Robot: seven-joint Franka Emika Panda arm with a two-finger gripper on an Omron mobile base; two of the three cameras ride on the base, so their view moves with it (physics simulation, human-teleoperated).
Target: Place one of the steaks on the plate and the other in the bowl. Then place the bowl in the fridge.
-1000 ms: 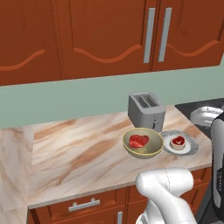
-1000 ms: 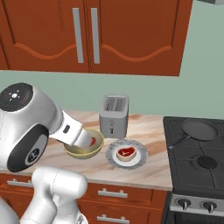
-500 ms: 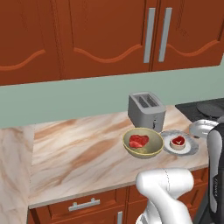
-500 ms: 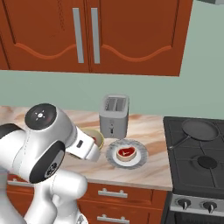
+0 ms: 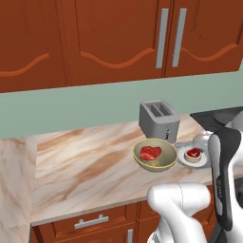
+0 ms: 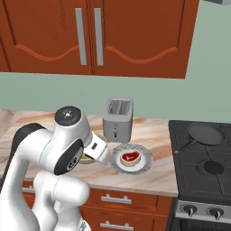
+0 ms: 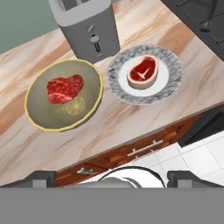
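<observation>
The olive-yellow bowl (image 5: 155, 155) stands on the marble counter with one raw red steak (image 5: 150, 153) lying in it. Just to its right the grey-rimmed plate (image 5: 192, 156) carries the other steak (image 5: 192, 153). The hand view looks down on both: bowl (image 7: 63, 100) with its steak (image 7: 64, 89), plate (image 7: 145, 74) with its steak (image 7: 142, 71). My gripper (image 7: 113, 178) is open and holds nothing, hovering above the counter's front edge, clear of both dishes. In the right base view my arm covers most of the bowl (image 6: 85, 159). The fridge is out of view.
A steel toaster (image 5: 159, 118) stands right behind the bowl and plate. A black stove (image 6: 203, 153) with a dark pan (image 6: 205, 132) lies to the right of the plate. Red-brown wall cabinets (image 5: 118, 38) hang overhead, drawers (image 7: 144, 148) run below the counter edge.
My arm has swung lower toward the bowl and plate. Both steaks, the bowl and the plate have stayed where they were. The gripper has stayed open.
</observation>
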